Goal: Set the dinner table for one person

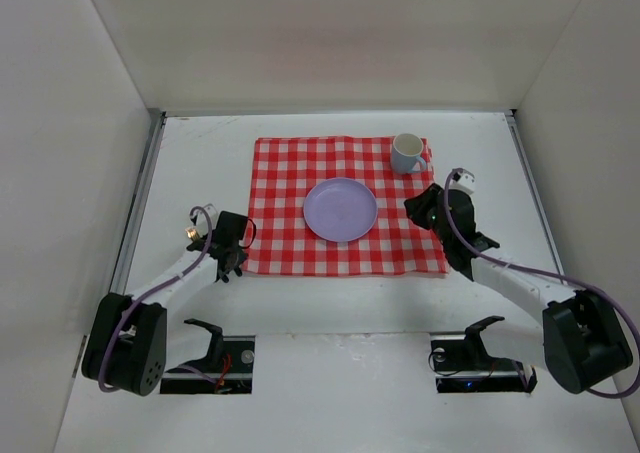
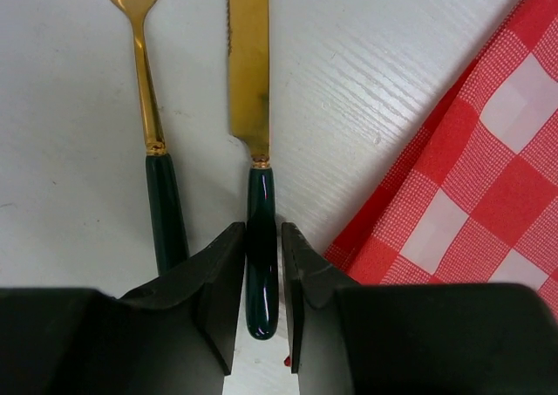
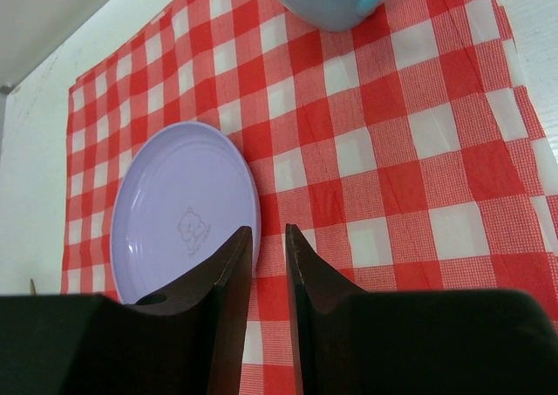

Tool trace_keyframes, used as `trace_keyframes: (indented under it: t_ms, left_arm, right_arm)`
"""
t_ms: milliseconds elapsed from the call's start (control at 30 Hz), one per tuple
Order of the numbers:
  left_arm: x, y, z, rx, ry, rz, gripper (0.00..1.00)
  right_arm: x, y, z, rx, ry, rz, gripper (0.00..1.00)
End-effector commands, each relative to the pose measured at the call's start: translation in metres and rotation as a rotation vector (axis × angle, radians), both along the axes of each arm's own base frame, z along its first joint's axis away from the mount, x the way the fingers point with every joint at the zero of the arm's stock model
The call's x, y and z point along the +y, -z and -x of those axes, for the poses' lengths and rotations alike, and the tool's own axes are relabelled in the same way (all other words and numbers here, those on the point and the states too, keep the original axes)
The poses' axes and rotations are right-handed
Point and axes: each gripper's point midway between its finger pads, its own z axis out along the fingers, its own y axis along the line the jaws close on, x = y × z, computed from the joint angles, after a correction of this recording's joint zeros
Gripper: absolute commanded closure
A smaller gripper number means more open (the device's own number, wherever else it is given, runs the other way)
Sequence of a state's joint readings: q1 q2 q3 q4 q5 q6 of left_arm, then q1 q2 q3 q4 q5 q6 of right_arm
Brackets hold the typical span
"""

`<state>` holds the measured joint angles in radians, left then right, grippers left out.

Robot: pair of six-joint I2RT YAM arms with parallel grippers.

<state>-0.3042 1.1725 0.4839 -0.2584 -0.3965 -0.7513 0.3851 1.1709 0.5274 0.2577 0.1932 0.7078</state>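
On the white dinner table [image 1: 330, 318], off the left edge of the red-and-white checked cloth [image 1: 345, 205], the left gripper [image 2: 261, 277] has its fingers on either side of the dark green handle of a gold knife [image 2: 253, 151]; whether they press on it I cannot tell. A matching gold fork [image 2: 148, 107] lies just beside the knife, to its left. A lilac plate [image 1: 341, 209] sits mid-cloth, a blue-and-white mug [image 1: 407, 153] at the far right corner. The right gripper [image 3: 268, 277] hangs above the cloth with its jaws nearly closed, holding nothing.
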Motion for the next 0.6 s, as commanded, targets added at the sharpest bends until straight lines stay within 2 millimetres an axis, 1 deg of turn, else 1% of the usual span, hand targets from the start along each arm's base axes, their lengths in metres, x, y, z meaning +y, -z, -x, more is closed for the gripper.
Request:
trace_keyframes:
  t_ms: [0, 67, 167, 233, 333, 367, 500, 533, 567]
  left_arm:
    - [0.003, 0.013, 0.014, 0.064, -0.009, 0.002, 0.79]
    - [0.002, 0.012, 0.013, 0.059, 0.003, 0.001, 0.88]
    - [0.001, 0.0, 0.007, 0.016, 0.006, 0.004, 0.93]
    - [0.002, -0.015, 0.001, -0.033, 0.007, 0.003, 0.95]
    - [0.004, -0.048, -0.014, -0.149, -0.01, -0.006, 0.96]
    - [0.001, -0.06, -0.02, -0.193, -0.01, -0.006, 0.96]
    - [-0.024, -0.105, -0.043, -0.296, 0.06, -0.009, 0.96]
    - [-0.036, -0.118, -0.049, -0.328, 0.101, -0.009, 0.96]
    - [-0.053, -0.129, -0.054, -0.346, 0.149, -0.005, 0.96]
  right_arm:
    - [-0.001, -0.02, -0.006, -0.071, 0.008, -0.031, 0.72]
    - [-0.001, -0.02, -0.006, -0.071, 0.008, -0.031, 0.73]
    - [-0.001, -0.02, -0.006, -0.073, 0.008, -0.032, 0.73]
    - [-0.001, -0.019, -0.006, -0.07, 0.008, -0.03, 0.73]
    - [-0.001, -0.02, -0.006, -0.074, 0.006, -0.032, 0.72]
    - [-0.001, -0.02, -0.006, -0.074, 0.008, -0.033, 0.72]
    - [-0.007, -0.021, -0.006, -0.079, 0.025, -0.034, 0.72]
    - [-0.009, -0.022, -0.006, -0.082, 0.033, -0.036, 0.72]
    - [-0.012, -0.024, -0.006, -0.088, 0.043, -0.039, 0.71]
